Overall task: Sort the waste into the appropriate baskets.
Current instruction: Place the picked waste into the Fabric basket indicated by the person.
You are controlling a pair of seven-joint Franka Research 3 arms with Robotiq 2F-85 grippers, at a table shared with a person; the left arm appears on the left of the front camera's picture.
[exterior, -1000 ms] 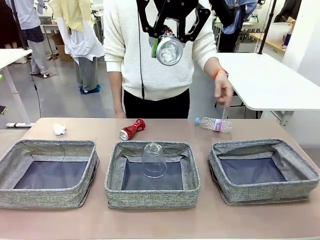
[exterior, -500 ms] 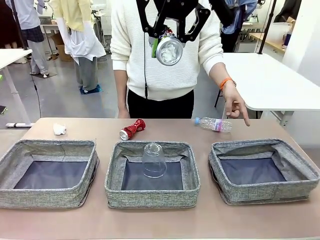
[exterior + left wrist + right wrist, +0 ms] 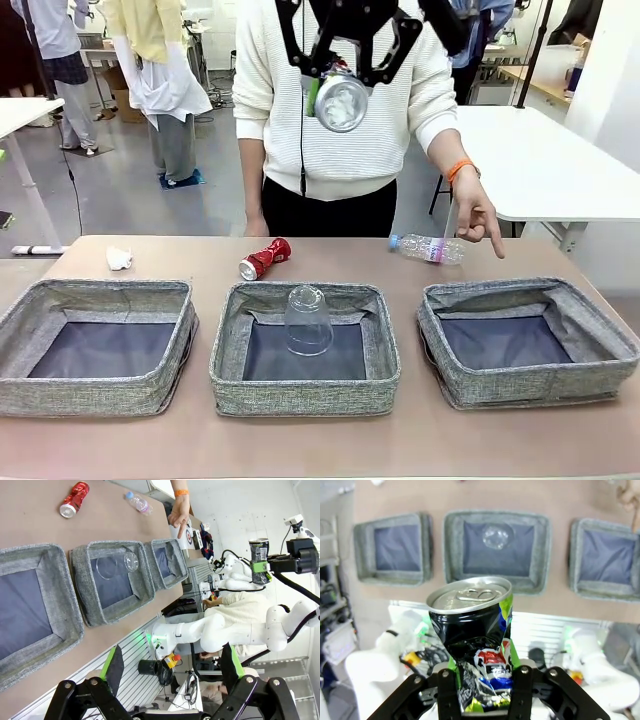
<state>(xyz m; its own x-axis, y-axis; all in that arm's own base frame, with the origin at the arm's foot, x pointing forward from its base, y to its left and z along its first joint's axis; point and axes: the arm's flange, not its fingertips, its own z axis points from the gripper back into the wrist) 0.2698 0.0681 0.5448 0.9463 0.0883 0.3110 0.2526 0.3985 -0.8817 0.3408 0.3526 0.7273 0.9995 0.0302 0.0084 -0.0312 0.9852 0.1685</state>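
Observation:
High above the middle basket (image 3: 300,395), my right gripper (image 3: 342,85) is shut on the dark crushed can (image 3: 340,100); its own camera looks past the can (image 3: 470,620) down at all three baskets. A clear plastic cup (image 3: 307,320) stands upside down in the middle basket. The left basket (image 3: 95,393) and the right basket (image 3: 530,385) hold nothing. Beyond them on the table lie a red soda can (image 3: 265,258), a clear bottle (image 3: 428,247) and a white paper wad (image 3: 119,258). My left gripper (image 3: 172,664) hangs open off the table's side.
A person stands at the far side. Their hand (image 3: 478,222) is lowered just right of the bottle, with a finger pointing down toward the right basket. Bare tabletop runs in front of the baskets.
The person has shifted to the right and their hand has come down beside the bottle, now pointing at the right basket. Both grippers have stayed about where they were.

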